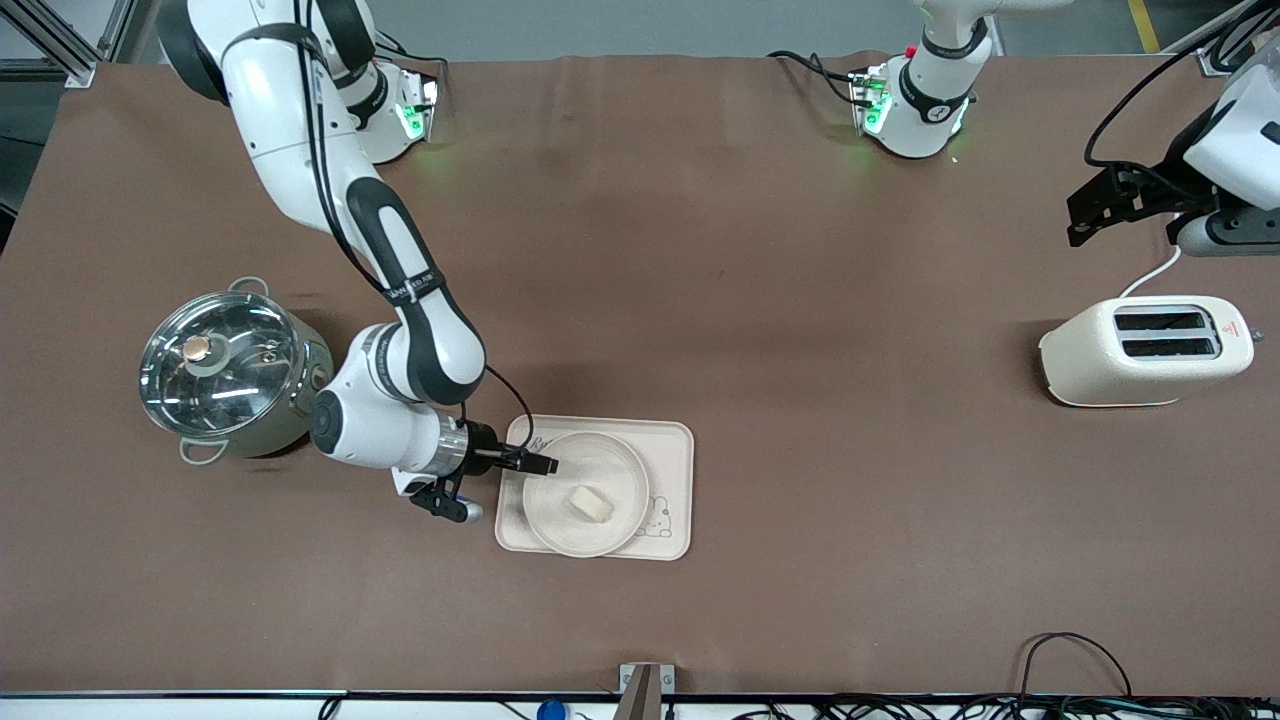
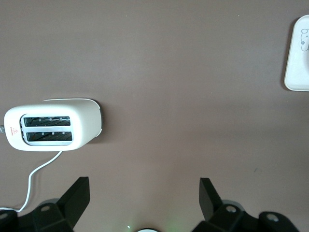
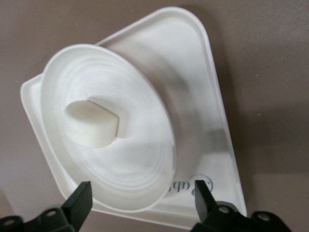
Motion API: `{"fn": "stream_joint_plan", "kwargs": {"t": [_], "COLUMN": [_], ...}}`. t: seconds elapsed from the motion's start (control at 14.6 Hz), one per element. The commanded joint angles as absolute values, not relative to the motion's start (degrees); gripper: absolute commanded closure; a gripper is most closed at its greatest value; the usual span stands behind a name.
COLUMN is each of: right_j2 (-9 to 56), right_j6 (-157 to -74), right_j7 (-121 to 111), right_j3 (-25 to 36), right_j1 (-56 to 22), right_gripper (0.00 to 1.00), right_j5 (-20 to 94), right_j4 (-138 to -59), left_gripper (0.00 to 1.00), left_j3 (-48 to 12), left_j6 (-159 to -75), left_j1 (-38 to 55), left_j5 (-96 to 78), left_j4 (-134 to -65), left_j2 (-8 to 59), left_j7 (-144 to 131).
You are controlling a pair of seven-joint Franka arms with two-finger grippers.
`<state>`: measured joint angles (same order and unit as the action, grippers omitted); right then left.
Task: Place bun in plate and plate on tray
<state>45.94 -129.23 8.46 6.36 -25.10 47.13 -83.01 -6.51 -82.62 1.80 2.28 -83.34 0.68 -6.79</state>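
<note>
The bun point(image 1: 591, 503) lies in the middle of the round plate point(image 1: 600, 458). The plate rests on the rectangular tray point(image 1: 672, 450), covering much of it. My right gripper point(image 1: 535, 463) is open, low over the plate's rim at the edge toward the right arm's end of the table. In the right wrist view the bun point(image 3: 91, 123), plate point(image 3: 137, 162) and tray point(image 3: 193, 72) fill the picture, and the gripper point(image 3: 142, 193) has its fingers wide apart on either side of the rim, holding nothing. My left gripper point(image 1: 1085, 215) waits open and empty, in the air near the toaster.
A cream toaster point(image 1: 1145, 350) stands toward the left arm's end and shows in the left wrist view point(image 2: 53, 125), where the left gripper point(image 2: 145, 186) and a tray corner point(image 2: 297, 58) also show. A steel pot with a glass lid point(image 1: 225, 370) stands beside the right arm.
</note>
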Motion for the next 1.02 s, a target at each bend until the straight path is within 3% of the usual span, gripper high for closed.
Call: {"fn": "stream_joint_plan", "kwargs": {"t": [0.0, 0.27, 0.55, 0.96], "right_j2": [42.90, 38.42, 29.11, 20.58], "right_j6": [-128.06, -123.67, -115.76, -107.76], "right_j7": [10.19, 10.55, 9.50, -0.16], "right_j3": [7.20, 14.49, 19.06, 20.30], "right_j1": [-24.87, -28.82, -28.56, -23.30], "right_gripper": [0.01, 0.00, 0.00, 0.00], "right_j5": [45.70, 37.04, 24.38, 15.92], "right_j4": [-84.29, -84.11, -83.94, -83.85], "left_gripper": [0.00, 0.00, 0.00, 0.00], "left_j3": [-6.42, -6.50, -6.50, -6.50], "left_j6": [-82.79, -82.79, -82.88, -82.79], "left_j1": [1.76, 1.85, 2.11, 1.93], "left_j5": [1.93, 1.76, 1.32, 1.58], "left_j4": [-83.93, -83.50, -83.50, -83.41], "left_j2": [0.70, 0.70, 0.61, 0.26], "left_j7": [-7.21, -7.12, -7.21, -6.34]}}
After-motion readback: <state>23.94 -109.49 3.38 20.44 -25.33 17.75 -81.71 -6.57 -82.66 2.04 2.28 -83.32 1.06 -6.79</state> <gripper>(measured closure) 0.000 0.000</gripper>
